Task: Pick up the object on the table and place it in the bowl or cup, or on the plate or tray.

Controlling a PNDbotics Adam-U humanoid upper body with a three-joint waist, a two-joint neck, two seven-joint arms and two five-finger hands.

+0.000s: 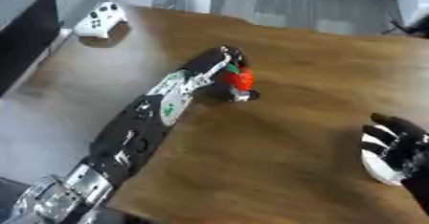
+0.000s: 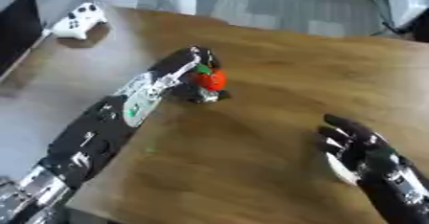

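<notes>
The left robot hand (image 2: 188, 70) reaches in from the near left across the wooden counter (image 2: 276, 74), its black and silver arm stretching diagonally from the lower left corner toward the middle. Its fingers are curled round a small red object (image 2: 210, 80) with a bit of green at its top, which looks like a toy fruit; the thing sits at the middle of the counter, slightly left of centre, and whether it rests on the wood or is lifted just clear of it cannot be told. A dark fingertip shows just below the red object, close to the counter surface. The right robot hand (image 2: 356, 147) rests idle at the near right, fingers relaxed and spread, pointing up and away, with something white (image 1: 378, 166) showing beneath its palm, of which a good part, pale and rounded, can be made out. The two hands are well apart. At the far left, near the counter's far edge, lies a white game controller (image 1: 100, 20). A dark box-like shape (image 1: 23, 36) stands along the left edge beyond the counter, and grey floor shows past the far side.
</notes>
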